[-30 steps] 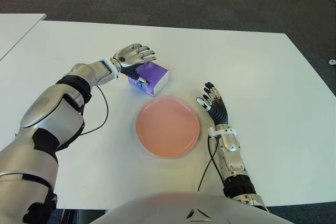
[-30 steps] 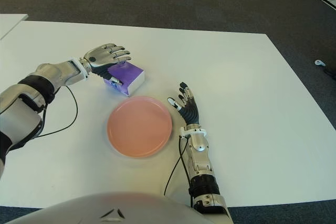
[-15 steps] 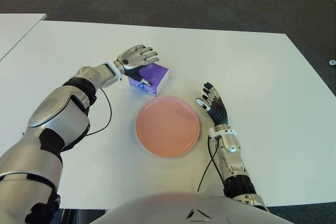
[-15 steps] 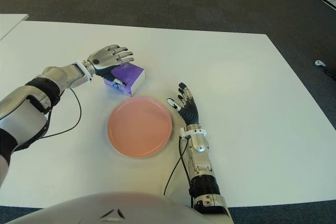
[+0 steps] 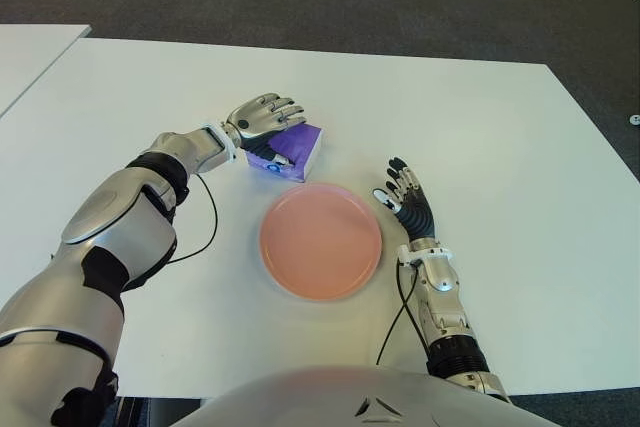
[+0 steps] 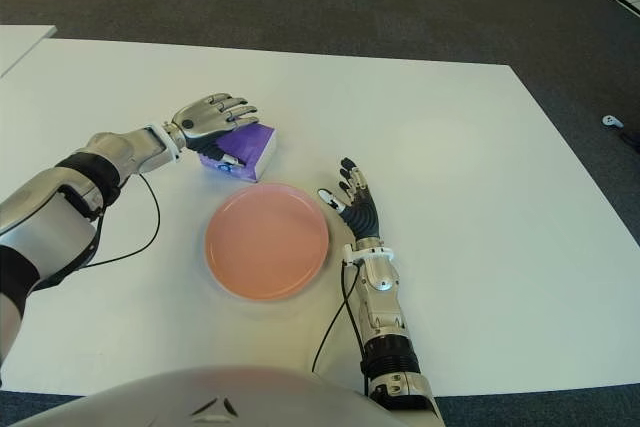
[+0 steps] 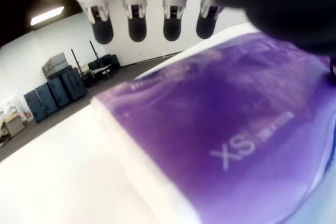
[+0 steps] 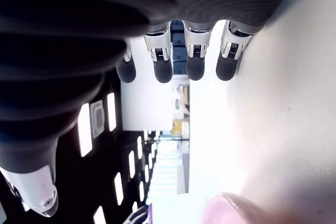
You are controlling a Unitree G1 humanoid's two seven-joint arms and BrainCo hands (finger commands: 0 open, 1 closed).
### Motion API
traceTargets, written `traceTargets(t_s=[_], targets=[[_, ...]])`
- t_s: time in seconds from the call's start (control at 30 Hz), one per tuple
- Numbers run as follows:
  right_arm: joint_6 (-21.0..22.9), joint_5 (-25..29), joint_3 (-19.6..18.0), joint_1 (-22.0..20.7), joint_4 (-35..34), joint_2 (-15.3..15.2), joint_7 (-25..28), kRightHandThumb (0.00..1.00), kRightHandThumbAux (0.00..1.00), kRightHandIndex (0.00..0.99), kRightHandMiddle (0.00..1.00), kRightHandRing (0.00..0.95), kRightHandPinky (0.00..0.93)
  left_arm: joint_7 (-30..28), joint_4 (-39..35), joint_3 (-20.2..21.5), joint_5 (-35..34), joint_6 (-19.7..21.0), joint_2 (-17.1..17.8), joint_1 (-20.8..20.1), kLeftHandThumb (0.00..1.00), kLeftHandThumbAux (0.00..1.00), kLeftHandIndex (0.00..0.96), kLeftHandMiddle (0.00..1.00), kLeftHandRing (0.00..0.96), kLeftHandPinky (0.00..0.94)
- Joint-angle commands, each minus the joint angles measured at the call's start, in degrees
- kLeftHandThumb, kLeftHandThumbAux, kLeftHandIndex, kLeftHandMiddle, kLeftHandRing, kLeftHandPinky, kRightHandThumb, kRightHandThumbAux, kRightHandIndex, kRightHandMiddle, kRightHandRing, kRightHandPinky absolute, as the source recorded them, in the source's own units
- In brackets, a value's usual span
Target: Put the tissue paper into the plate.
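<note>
Covering tissue pack [image 5: 291,148]: L robot hand [image 5: 262,115]

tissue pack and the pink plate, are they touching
Touching, or all but touching. The left eye view shows the near corner of the tissue pack right at the plate rim.

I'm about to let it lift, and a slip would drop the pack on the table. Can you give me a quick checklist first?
1. Left hand over the tissue pack: ok, fingers lie across its top.
2. Firm grasp closed on the pack: no; the wrist view shows straight fingers above it.
3. Pack not yet in the plate: ok, it lies beside the far rim.
4. Plate empty: ok.
5. Right hand out of the way: ok, open, on the plate's right side.
</note>
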Motion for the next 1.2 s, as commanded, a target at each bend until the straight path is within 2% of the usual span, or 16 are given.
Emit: traceTargets(t_s=[0.03, 0.37, 0.73, 1.2], targets=[[4.29, -0.11, 0.7, 6.26, 3.58, 0.31, 0.54, 0.012, 0.637, 0.0, 0.0, 0.0, 0.0, -3.98, 0.81, -0.42, -0.65, -1.72, -0.06, 2.06, 0.269, 0.168, 0.0, 0.0, 0.0, 0.0], [4.51, -0.01, 0.9, 6.87, 2.73, 0.36, 0.83, 0.003, 0.636, 0.0, 0.0, 0.0, 0.0, -10.45, 0.06, 1.76, -4.85, -4.59, 1.19, 2.34, 0.281, 0.155, 0.0, 0.0, 0.0, 0.0], [4.77, -0.13, 1.33, 7.22, 2.02, 0.12, 0.98, 0.024, 0.639, 0.0, 0.0, 0.0, 0.0, -13.8, -1.41, 3.95, -7.68, -6.79, 3.07, 2.89, 0.322, 0.162, 0.0, 0.0, 0.0, 0.0], [5.9, 0.19, 1.65, 7.7, 1.02, 0.0, 1.59, 0.018, 0.663, 0.0, 0.0, 0.0, 0.0, -17.96, -3.19, 7.68, -10.95, -8.32, 5.49, 3.65, 0.308, 0.169, 0.0, 0.0, 0.0, 0.0]])
